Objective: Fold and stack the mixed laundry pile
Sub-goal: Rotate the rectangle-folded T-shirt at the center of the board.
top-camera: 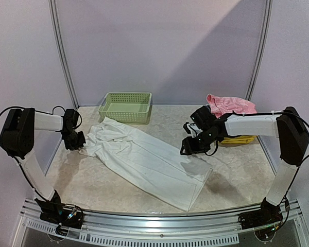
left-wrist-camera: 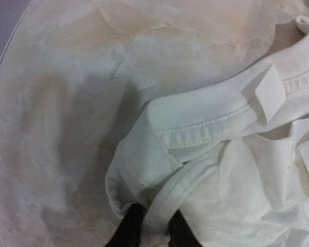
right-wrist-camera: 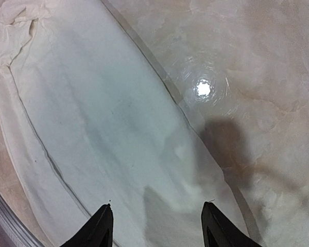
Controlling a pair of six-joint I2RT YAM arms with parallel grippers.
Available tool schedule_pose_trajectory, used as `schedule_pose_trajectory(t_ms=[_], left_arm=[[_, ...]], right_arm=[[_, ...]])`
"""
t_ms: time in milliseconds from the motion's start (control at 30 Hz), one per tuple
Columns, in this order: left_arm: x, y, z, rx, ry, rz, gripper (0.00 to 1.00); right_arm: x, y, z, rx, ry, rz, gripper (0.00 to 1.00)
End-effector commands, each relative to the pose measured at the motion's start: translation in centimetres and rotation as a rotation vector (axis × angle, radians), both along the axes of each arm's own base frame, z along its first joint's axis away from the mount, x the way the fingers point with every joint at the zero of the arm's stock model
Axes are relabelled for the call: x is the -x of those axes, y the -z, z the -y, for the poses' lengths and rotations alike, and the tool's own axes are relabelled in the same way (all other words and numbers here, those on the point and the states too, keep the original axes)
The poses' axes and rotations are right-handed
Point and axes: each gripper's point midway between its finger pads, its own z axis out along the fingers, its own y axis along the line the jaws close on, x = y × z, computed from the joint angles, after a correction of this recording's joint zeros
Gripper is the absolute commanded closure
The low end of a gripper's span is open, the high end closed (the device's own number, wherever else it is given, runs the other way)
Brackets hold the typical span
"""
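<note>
Three cloth pieces lie on the desk [top-camera: 242, 170]. The left end effector [left-wrist-camera: 154, 230] pinches the far left edge of the white piece [top-camera: 144, 159], spread across the middle. The right end effector [right-wrist-camera: 157, 229] hangs over it, fingers [right-wrist-camera: 100, 229] apart. The pink piece [top-camera: 229, 105] sits far right.

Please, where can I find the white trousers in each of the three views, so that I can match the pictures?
Top external: the white trousers lie diagonally across the middle, waist at the far left.
Left wrist: their waistband fills the right and bottom; the left pincer pinches a fold.
Right wrist: a leg fills the left and middle.
Shared landmark: the marbled tabletop, beside the cloth in every view.
</note>
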Motion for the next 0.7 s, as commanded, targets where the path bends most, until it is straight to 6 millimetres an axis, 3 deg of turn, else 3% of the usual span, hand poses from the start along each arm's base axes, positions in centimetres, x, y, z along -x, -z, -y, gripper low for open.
schedule_pose_trajectory(t_ms=[0,467,667], left_arm=[[-1.3,-0.4,-0.5,-0.012,-0.006,0.019,0.98],[-3.1,-9.4,-5.9,-0.326,-0.119,0.118,1.00],[-4.2,-11.7,-7.5,-0.419,-0.171,0.115,1.00]], right_arm=[[-0.3,-0.7,0.3,-0.003,0.011,0.029,0.41],[-0.8,-0.1,0.4,-0.004,0.017,0.014,0.41],[-0.7,0.2,0.4,-0.001,0.016,0.006,0.41]])
